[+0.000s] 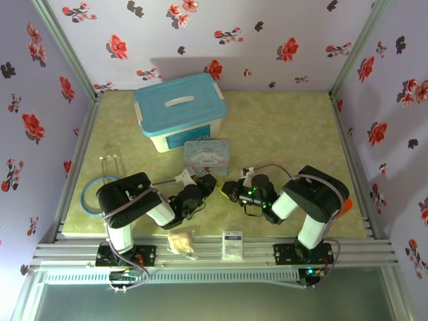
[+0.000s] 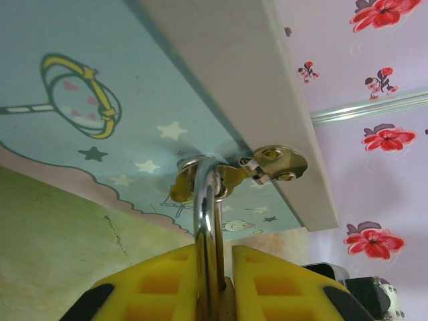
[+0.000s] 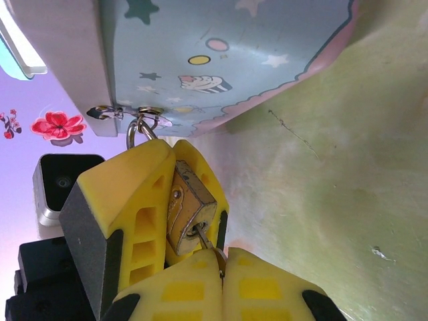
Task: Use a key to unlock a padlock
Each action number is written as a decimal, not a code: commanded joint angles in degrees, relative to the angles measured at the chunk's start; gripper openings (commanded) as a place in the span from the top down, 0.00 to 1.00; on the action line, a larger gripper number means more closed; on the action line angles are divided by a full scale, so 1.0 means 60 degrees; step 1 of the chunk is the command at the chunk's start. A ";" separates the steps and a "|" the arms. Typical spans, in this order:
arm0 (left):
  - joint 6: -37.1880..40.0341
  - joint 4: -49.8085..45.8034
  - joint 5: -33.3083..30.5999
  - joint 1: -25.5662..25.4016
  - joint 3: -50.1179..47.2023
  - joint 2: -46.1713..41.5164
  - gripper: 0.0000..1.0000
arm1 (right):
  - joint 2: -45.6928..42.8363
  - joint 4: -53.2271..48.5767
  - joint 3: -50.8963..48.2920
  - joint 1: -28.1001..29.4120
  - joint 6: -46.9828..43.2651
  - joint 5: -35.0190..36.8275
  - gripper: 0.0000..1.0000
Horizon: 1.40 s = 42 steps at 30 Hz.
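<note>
The brass padlock [image 3: 187, 207] hangs by its silver shackle [image 2: 206, 214] from the metal hasp [image 2: 271, 164] of the pastel cartoon tin [image 1: 206, 152]. My left gripper [image 2: 221, 264] is shut on the padlock's body, yellow fingers [image 3: 127, 200] on either side of it. The thin grey key [image 3: 202, 232] has its blade in the keyhole on the padlock's underside. My right gripper [image 3: 223, 267] is shut on the key's head, directly below the lock. In the top view the two grippers meet tip to tip in front of the tin, left gripper [image 1: 206, 185] and right gripper [image 1: 229, 189].
A white box with a blue lid [image 1: 179, 110] stands behind the tin. A small white card packet [image 1: 233, 244] and a beige lump [image 1: 180, 242] lie on the front rail. A blue ring [image 1: 90, 194] lies at the left. Floral walls close the table [image 1: 287, 127] in.
</note>
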 commanded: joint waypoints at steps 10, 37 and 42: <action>0.0060 0.0923 0.2679 -0.0610 0.0418 -0.0411 1.00 | -0.0234 0.1405 0.0706 -0.1463 -0.0203 -0.1300 1.00; -0.0063 0.0864 0.2469 -0.0700 0.0268 -0.0220 1.00 | -0.1577 -0.1923 0.1249 -0.0665 -0.1417 -0.0291 0.91; -0.0430 0.0925 0.2026 -0.0543 -0.0187 -0.0066 1.00 | -0.2997 -0.5024 0.0961 -0.0665 -0.2902 0.0454 0.78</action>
